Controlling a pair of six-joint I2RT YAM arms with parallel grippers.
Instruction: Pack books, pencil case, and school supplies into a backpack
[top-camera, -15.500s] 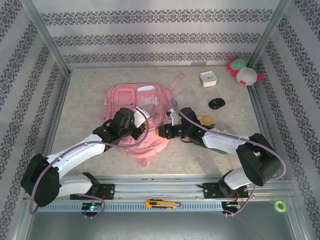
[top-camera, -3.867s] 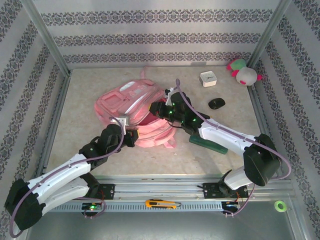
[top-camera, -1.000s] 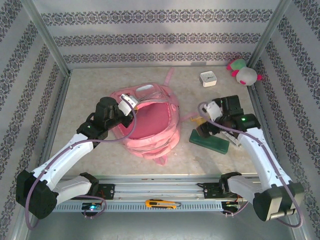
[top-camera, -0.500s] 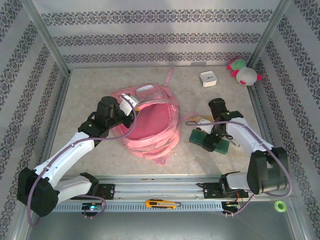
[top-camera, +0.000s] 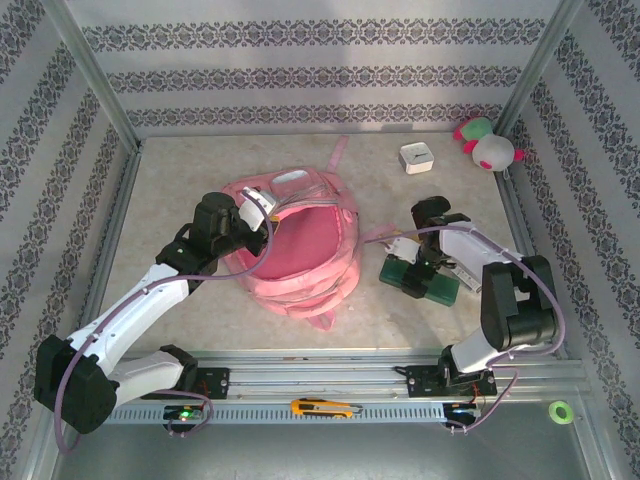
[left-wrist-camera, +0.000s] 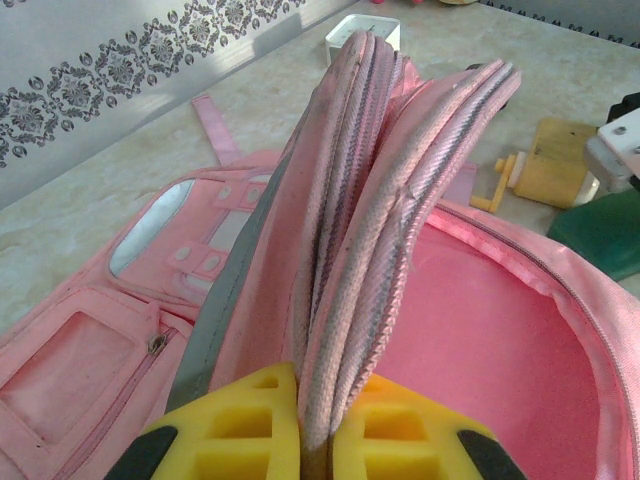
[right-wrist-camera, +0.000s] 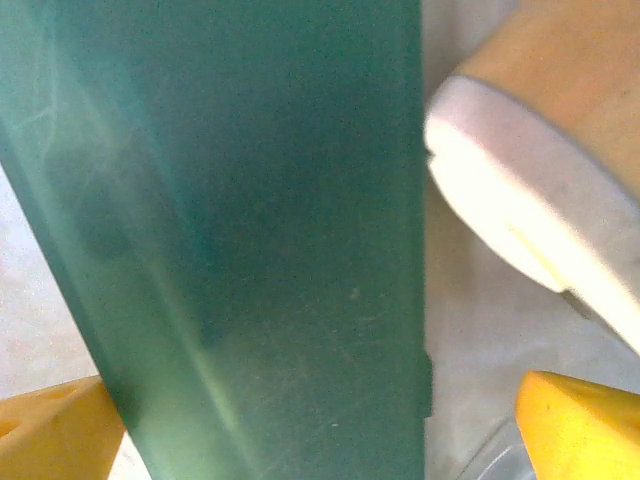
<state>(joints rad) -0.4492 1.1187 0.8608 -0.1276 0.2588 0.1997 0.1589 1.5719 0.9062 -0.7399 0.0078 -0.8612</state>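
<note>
The left gripper (left-wrist-camera: 315, 445) pinches the pink backpack's (top-camera: 310, 250) raised zip edge, the backpack lying mid-surface (top-camera: 180, 180), while just right of the backpack the right gripper (right-wrist-camera: 300, 430) stands spread wide astride a green pencil case.

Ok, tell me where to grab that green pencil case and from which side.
Take the green pencil case across its narrow width, coming straight down from above. It lies flat on the table, so only its long edges offer a pinch; the open right gripper straddles them. Mind the tan block close beside one edge.
</note>
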